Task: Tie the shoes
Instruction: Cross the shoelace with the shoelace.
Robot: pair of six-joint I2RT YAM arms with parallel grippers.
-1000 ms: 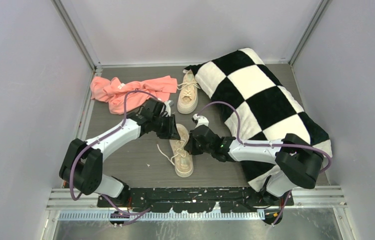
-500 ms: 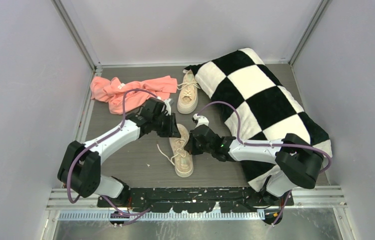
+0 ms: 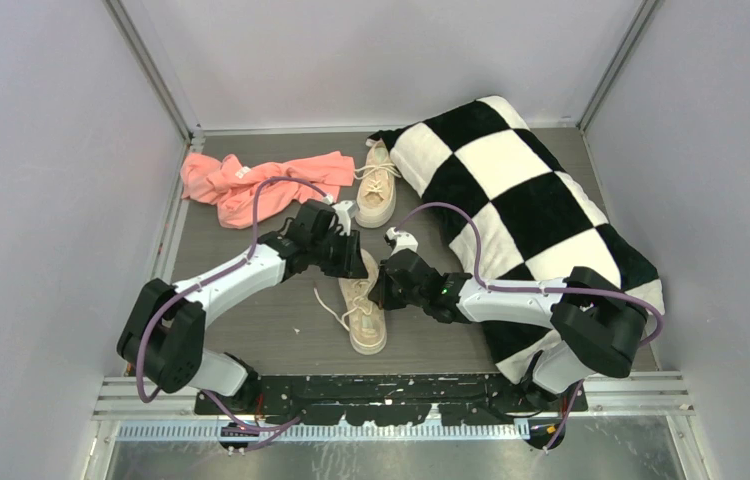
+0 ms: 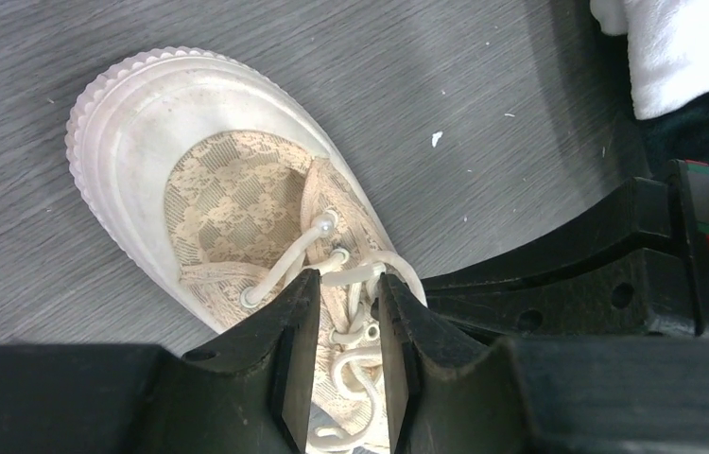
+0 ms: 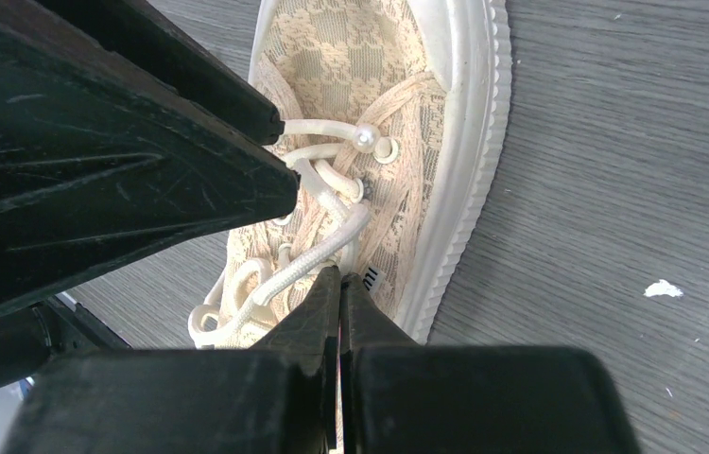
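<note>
Top external view: the left claw (image 3: 349, 266) has shifted only slightly rightward in the last second, staying over the near shoe's toe end, while the right claw (image 3: 381, 288) has not budged from the shoe's right flank; that likely means the left is lining up for a fresh hold on the laces (image 4: 292, 253), so the knot is not yet made; the far shoe (image 3: 376, 188) lies well apart by the pillow (image 3: 511, 190), its bow state too small to tell.

Left wrist view alone shows its claw narrowly parted, astride the lace crossings, nothing clearly pinched; right wrist view alone shows its claw closed tight with the tips against one strand, though whether it nips that strand I cannot tell; both show the shoe flat on the surface (image 3: 251, 325).
</note>
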